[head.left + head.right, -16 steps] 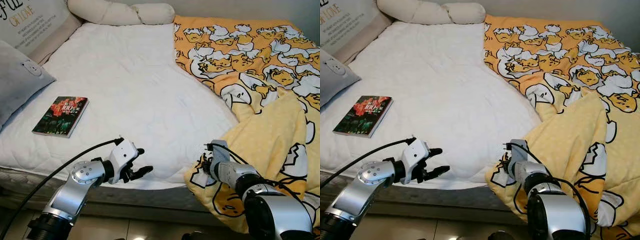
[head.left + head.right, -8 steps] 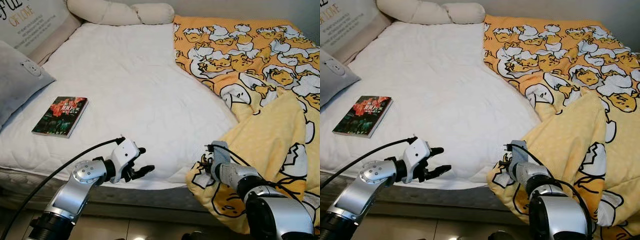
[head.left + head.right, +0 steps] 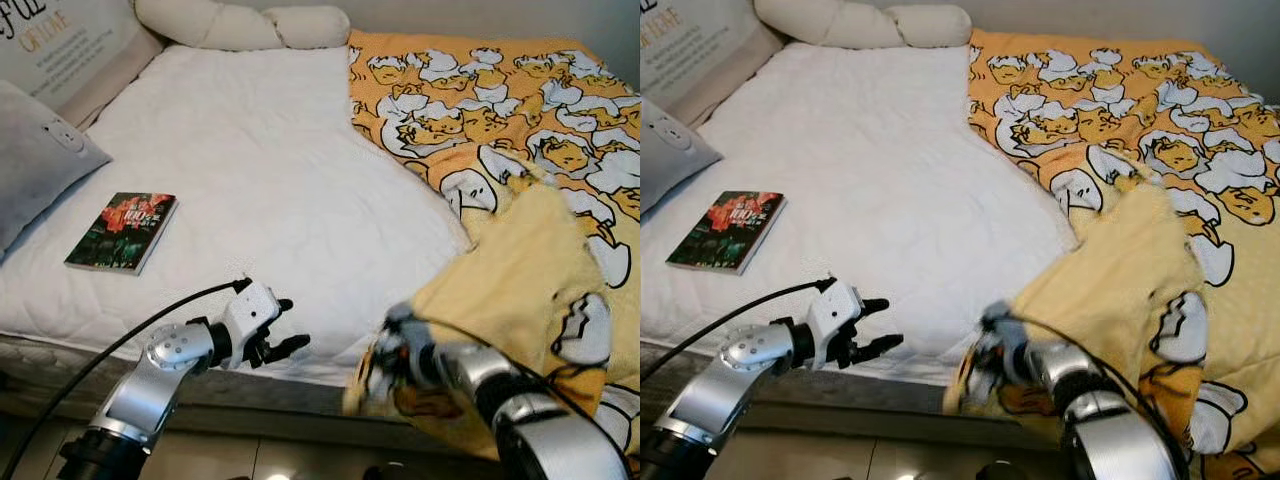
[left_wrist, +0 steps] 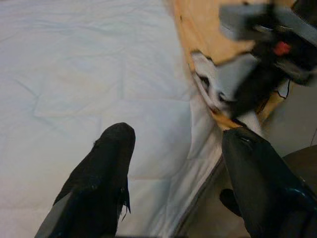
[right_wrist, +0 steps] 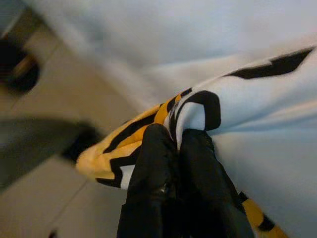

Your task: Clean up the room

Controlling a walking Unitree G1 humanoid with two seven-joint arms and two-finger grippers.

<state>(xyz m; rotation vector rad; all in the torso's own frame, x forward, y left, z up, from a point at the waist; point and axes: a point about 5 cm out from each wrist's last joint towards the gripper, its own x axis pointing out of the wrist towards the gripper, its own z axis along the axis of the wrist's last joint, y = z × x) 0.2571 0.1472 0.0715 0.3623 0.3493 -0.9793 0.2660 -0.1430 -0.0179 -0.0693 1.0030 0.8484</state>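
Right tool: fingers together, clamped on a fold of the yellow cartoon-print blanket at the bed's near edge. The blanket covers the bed's right side and bunches under the right arm. Left tool: fingers apart, holding nothing, hovering over the near edge of the white mattress. Book lies flat near the grey pillow.

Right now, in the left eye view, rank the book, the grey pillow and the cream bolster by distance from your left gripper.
From the left gripper, open at the bed's near edge:
1. Book, on the white mattress toward the robot's left.
2. Grey pillow, beyond the book at the left edge.
3. Cream bolster, along the bed's far end.
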